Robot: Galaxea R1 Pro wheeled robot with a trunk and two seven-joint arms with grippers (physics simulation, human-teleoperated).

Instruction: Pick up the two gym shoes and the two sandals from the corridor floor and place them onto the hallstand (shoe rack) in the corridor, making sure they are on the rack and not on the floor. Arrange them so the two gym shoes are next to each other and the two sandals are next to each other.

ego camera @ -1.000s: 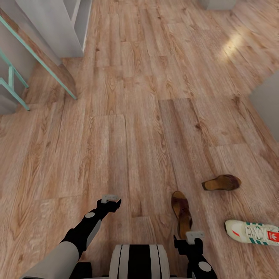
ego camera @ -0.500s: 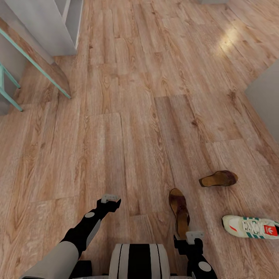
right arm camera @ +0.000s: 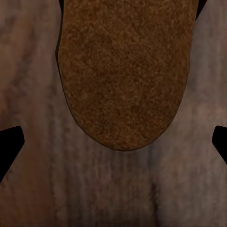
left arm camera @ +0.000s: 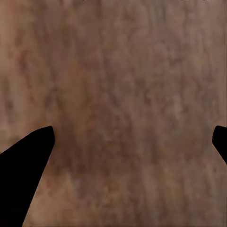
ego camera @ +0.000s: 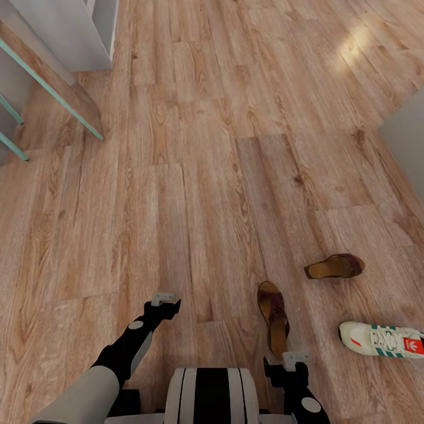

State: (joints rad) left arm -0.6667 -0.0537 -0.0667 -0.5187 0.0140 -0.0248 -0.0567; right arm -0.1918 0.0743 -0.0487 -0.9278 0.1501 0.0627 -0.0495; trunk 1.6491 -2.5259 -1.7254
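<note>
Two dark brown sandals lie on the wood-plank corridor floor (ego camera: 194, 194): one sandal (ego camera: 274, 318) just ahead of my right gripper (ego camera: 294, 358), the other sandal (ego camera: 334, 266) farther to the right. One cream-white gym shoe (ego camera: 381, 340) with green stripes lies at the right edge. In the right wrist view the near sandal's tan footbed (right arm camera: 123, 71) sits beyond the open right gripper (right arm camera: 113, 142). My left gripper (ego camera: 166, 300) hangs over bare floor, and the left wrist view shows this gripper (left arm camera: 127, 151) open and empty. I cannot tell whether the pale grey unit (ego camera: 70, 29) at far left is the hallstand.
A slanted wooden board on teal legs (ego camera: 53, 88) stands at the left beside the pale grey unit. A grey wall or cabinet corner (ego camera: 409, 147) juts in at the right. Open plank floor stretches ahead through the middle.
The whole head view has shifted a little, so the camera moved: the left furniture slid toward the left edge. Both arms hold the same pose and the shoes lie where they were.
</note>
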